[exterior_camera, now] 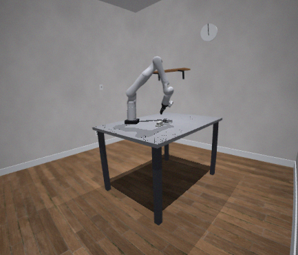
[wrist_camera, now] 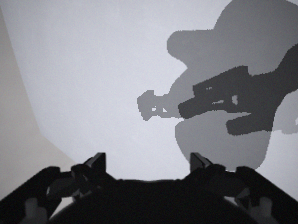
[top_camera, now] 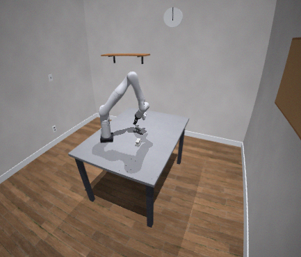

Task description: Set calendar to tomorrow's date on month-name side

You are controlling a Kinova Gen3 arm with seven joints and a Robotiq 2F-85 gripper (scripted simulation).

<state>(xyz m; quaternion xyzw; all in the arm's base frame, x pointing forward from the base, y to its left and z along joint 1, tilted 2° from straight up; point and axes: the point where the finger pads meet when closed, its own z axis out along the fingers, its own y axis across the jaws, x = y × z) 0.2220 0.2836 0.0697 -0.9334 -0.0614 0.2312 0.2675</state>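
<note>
no writing legible on the calendar [top_camera: 137,142]; the hand [top_camera: 135,121] hangs spread wide, holding nothing.

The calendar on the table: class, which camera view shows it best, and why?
The top view: the calendar shows as a small pale block on the table, unobstructed. The exterior view shows it smaller, edge-on. The wrist view misses it, showing only the open gripper and shadows.

The grey rectangular desk [top_camera: 160,153] on dark legs carries the arm's black base [top_camera: 106,138] and a small pale calendar tray [top_camera: 137,142], below the gripper [top_camera: 135,121].
</note>
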